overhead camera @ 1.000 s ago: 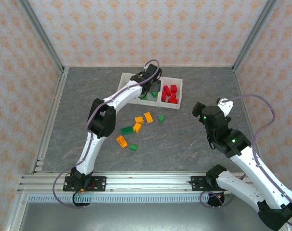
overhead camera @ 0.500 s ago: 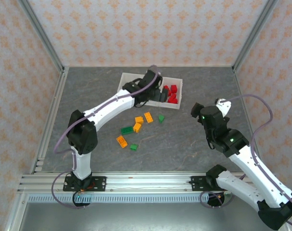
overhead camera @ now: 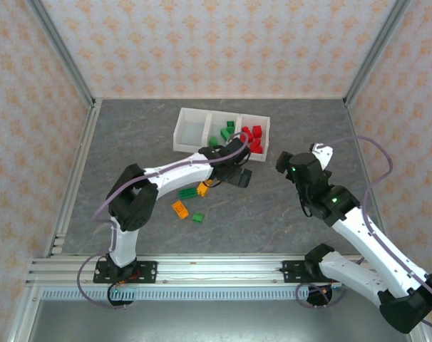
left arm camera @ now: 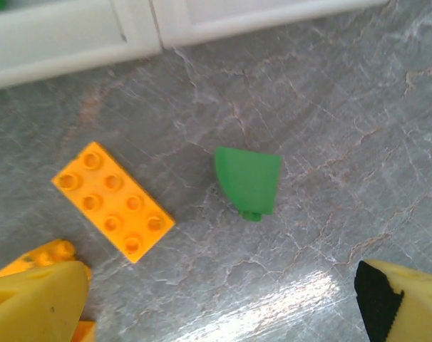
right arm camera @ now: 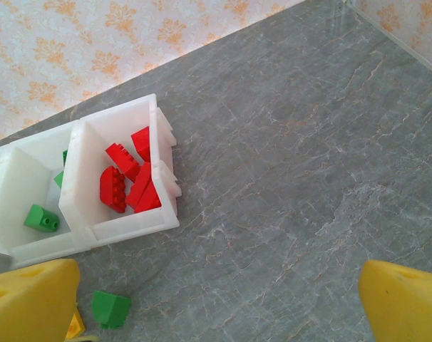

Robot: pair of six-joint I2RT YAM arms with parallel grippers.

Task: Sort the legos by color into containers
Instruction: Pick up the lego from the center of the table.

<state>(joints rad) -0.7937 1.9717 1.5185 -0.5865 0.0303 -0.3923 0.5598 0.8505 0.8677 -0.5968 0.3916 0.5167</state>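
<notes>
Left fingers (left arm camera: 38, 306) spread wide, empty, above green brick (left arm camera: 248, 182) and orange brick (left arm camera: 112, 201) just beside tray (left arm camera: 73, 35). Right fingers (right arm camera: 31, 299) likewise wide, empty, near tray.

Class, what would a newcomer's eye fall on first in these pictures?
The red studded plastic bricks heaped in the right compartment of the translucent white plastic tray stand out. Next, the yellow left tool hovers open over a green sloped brick beside an orange studded brick.
</notes>
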